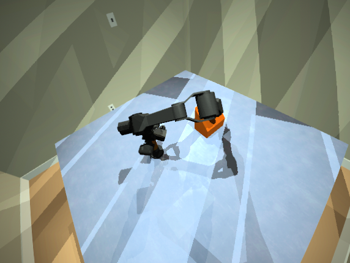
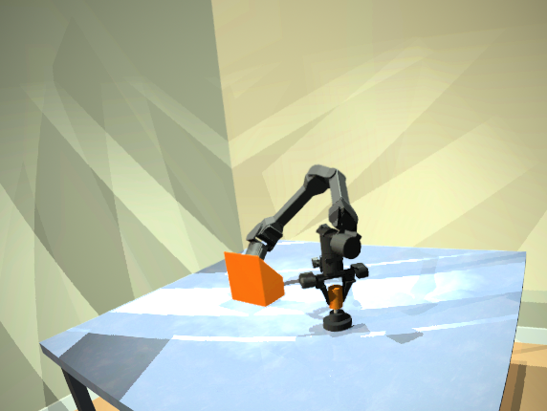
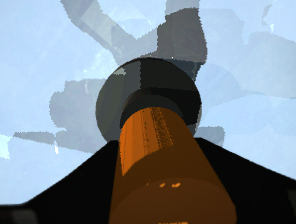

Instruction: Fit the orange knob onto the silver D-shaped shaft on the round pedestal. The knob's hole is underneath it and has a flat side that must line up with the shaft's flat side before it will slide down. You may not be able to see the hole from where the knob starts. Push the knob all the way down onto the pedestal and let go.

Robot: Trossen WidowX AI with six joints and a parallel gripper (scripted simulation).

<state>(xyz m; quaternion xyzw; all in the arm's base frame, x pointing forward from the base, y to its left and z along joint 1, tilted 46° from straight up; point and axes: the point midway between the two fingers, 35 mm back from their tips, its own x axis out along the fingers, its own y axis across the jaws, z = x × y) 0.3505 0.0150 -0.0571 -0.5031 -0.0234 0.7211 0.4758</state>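
The orange knob [image 1: 155,144] [image 2: 336,296] [image 3: 150,145] is an upright cylinder between the fingers. My gripper [image 2: 336,302] is shut on it. The round dark pedestal [image 1: 157,153] [image 2: 338,322] [image 3: 112,107] stands on the table right below. In the exterior view the knob's lower end is a little above the pedestal, and a short piece of the silver shaft [image 2: 338,312] shows in the gap. The knob's underside, its hole and the shaft's flat side are hidden, so I cannot tell whether the flats line up.
The arm's base stands by a large orange block [image 1: 206,129] [image 2: 249,282] with a slanted face, to the left of the pedestal in the exterior view. The light blue table [image 1: 275,189] [image 2: 229,373] carries streaks of light and shadow.
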